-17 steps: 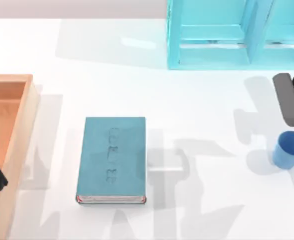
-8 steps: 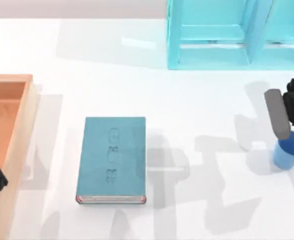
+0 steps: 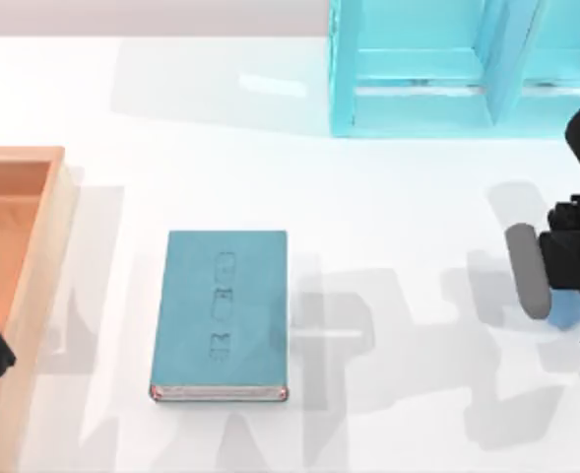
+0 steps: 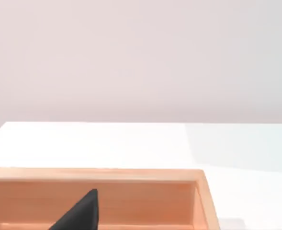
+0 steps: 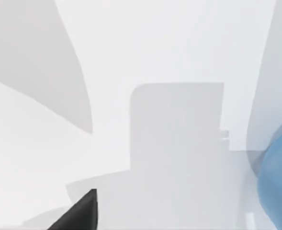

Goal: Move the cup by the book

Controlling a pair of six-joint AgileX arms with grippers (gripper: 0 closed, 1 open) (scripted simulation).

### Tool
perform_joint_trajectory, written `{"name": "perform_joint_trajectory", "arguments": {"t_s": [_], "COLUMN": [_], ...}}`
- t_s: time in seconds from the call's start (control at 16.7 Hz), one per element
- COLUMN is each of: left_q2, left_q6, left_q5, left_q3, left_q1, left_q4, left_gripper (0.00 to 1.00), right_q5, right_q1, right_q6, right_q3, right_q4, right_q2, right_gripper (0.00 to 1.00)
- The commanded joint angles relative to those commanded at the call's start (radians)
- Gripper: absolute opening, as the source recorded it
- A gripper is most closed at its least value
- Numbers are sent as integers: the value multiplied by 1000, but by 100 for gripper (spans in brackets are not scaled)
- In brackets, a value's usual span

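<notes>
The right hand (image 3: 557, 296) hung over the cup (image 3: 568, 311), grip state unclear; it needed to centre squarely before clenching.

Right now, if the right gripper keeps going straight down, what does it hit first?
Most likely the cup: the right gripper hangs right over it at the table's right edge, covering most of it. Height above the cup is unclear from above.

The book (image 3: 221, 313) is teal with faint embossed marks, white page edges and red trim. The cup (image 3: 568, 309) is blue, the tray (image 3: 35, 264) orange-tan, the shelf unit (image 3: 467, 67) light cyan.
</notes>
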Motion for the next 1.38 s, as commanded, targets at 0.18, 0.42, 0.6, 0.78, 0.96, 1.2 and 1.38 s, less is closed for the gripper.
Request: {"name": "perform_joint_trajectory", "arguments": {"t_s": [0.18,0.42,0.6,0.78,0.96,1.2,1.38], "left_q2": [0,0,0,0,0,0,0], "left_q6": [0,0,0,0,0,0,0], "left_q5": [0,0,0,0,0,0,0], "left_q3": [0,0,0,0,0,0,0], "left_q1": [0,0,0,0,0,0,0], "left_q4": [0,0,0,0,0,0,0], "left_gripper": [100,100,100,100,100,100,100], "right_q5": [0,0,0,0,0,0,0], "right_q1": [0,0,0,0,0,0,0], "right_q6": [0,0,0,0,0,0,0], "right_q3": [0,0,0,0,0,0,0], "right_q4": [0,0,0,0,0,0,0], "right_q2": [0,0,0,0,0,0,0], "right_gripper": [92,62,40,17,0,0,0]}}
